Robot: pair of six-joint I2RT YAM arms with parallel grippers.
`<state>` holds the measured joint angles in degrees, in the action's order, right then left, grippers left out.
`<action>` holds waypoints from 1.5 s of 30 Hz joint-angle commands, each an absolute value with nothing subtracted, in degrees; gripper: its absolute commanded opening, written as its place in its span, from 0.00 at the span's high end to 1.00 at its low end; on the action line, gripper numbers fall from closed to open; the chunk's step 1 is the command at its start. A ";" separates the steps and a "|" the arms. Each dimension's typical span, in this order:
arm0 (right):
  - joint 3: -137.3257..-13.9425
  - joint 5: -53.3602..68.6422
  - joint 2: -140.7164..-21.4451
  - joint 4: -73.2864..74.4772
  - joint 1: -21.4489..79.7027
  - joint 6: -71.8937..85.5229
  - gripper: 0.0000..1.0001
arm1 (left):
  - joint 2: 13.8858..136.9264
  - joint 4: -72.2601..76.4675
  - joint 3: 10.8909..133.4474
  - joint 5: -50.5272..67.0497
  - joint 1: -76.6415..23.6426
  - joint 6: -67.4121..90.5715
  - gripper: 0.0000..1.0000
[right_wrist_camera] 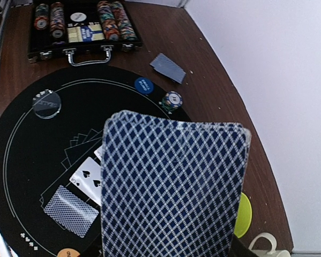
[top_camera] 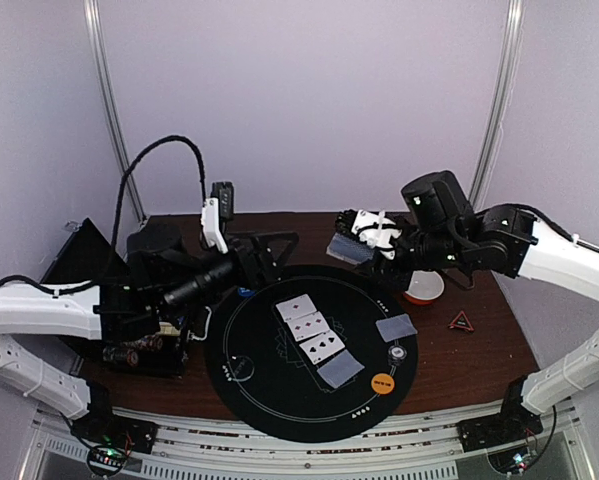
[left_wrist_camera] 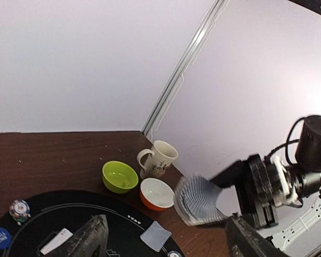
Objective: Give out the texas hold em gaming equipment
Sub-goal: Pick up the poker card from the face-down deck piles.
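Dark brown wooden table (top_camera: 494, 345), plain pale lilac walls (top_camera: 309, 100), metal corner posts (top_camera: 110, 90), soft even light

The deck of cards (right_wrist_camera: 171, 187) fills the lower middle of the right wrist view, hiding the fingers of the right gripper (top_camera: 364, 240) and most of the green bowl (right_wrist_camera: 244, 215), while the bottom edge cuts off the mug (right_wrist_camera: 263, 247) and the orange disc (right_wrist_camera: 68, 252). In the left wrist view the left gripper (left_wrist_camera: 168, 219) shows only as two blurred dark fingers (left_wrist_camera: 93, 235) cropped at the bottom edge, and the deck is smeared. From above, the right arm (top_camera: 539, 250) covers part of the white-orange bowl (top_camera: 425, 290).
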<state>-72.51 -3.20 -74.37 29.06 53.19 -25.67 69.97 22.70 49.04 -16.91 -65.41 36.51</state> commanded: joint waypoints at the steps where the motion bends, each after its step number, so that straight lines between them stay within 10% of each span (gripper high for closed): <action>1: -71.98 0.24 -75.41 28.93 56.51 -28.68 0.50 | 67.64 11.24 49.62 0.36 -59.01 35.69 0.20; 19: -77.27 0.00 -82.77 28.19 62.18 -31.35 0.50 | 75.23 2.63 55.80 8.84 -56.59 28.55 0.10; 45: -78.37 -2.56 -83.92 28.05 64.00 -32.34 0.50 | 70.79 3.74 51.80 4.88 -56.07 26.04 0.43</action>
<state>-76.64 -2.11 -83.81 28.91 63.68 -31.79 71.07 0.23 52.99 2.37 -56.55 26.89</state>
